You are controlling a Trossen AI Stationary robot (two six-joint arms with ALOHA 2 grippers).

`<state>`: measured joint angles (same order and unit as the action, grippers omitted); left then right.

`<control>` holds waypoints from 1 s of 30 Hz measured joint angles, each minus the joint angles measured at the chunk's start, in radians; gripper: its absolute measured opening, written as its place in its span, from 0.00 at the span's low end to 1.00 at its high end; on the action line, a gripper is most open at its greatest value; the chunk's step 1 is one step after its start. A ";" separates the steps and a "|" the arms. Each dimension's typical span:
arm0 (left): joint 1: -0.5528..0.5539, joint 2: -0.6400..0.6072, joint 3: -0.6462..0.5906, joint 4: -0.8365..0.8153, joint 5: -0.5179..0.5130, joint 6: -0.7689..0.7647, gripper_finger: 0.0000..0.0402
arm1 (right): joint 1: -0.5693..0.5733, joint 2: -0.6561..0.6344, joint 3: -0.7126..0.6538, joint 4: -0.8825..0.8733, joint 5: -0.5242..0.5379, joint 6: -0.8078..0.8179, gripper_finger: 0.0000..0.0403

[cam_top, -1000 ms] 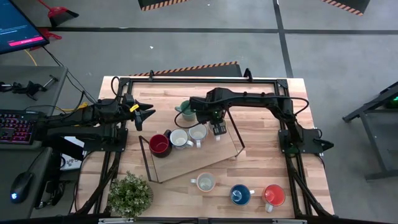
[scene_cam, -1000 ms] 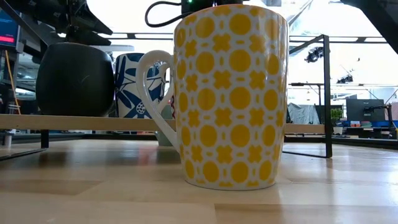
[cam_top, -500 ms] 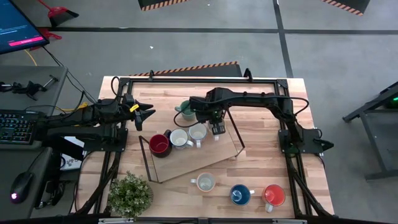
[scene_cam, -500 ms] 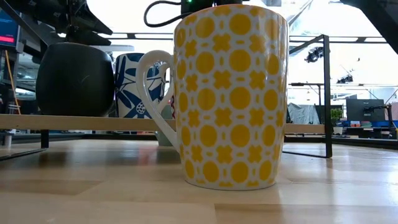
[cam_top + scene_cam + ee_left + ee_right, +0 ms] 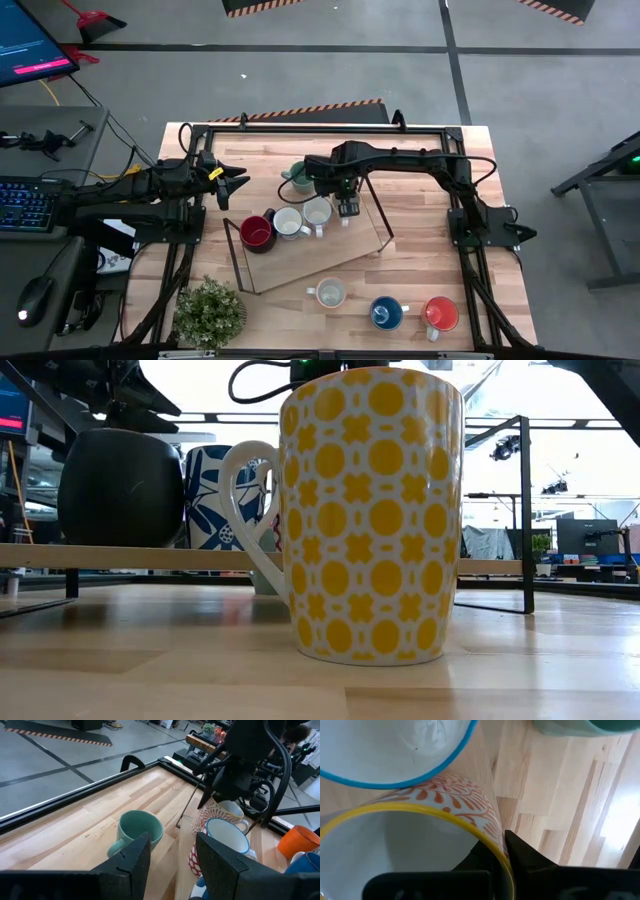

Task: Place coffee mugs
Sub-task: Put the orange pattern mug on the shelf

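Observation:
Four mugs stand in a row on a raised wooden board: dark red, white with a blue flower pattern, blue-rimmed white, and a yellow-rimmed one with an orange pattern. My right gripper is shut on this last mug. A teal mug stands on the table behind the board. My left gripper hovers open to the left of it, its fingers apart. A yellow-dotted mug, a blue one and an orange one stand along the near edge. My right gripper holds the orange-patterned mug by its yellow rim, on the side facing the table's back. One finger is inside the mug and one outside, both coming from above. The mug is upright, next to the blue-rimmed mug.
A black wire frame borders the board. A potted plant sits at the near left corner. Black rails run along the table's edges. Bare wood lies at the far right and between the board and the near mugs.

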<state>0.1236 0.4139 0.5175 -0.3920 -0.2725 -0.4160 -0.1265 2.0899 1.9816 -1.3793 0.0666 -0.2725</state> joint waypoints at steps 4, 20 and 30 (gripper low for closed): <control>0.000 0.000 0.000 0.000 0.000 0.000 0.37 | 0.000 0.000 0.000 0.000 0.000 -0.007 0.00; 0.000 0.000 0.000 0.000 0.000 0.011 0.37 | 0.003 0.000 0.000 -0.016 -0.018 -0.021 0.00; 0.000 0.000 0.000 0.000 0.000 0.026 0.37 | 0.016 0.050 0.003 -0.034 -0.008 -0.042 0.00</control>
<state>0.1234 0.4137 0.5175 -0.3923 -0.2726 -0.3901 -0.1108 2.1398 1.9842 -1.4131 0.0584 -0.3142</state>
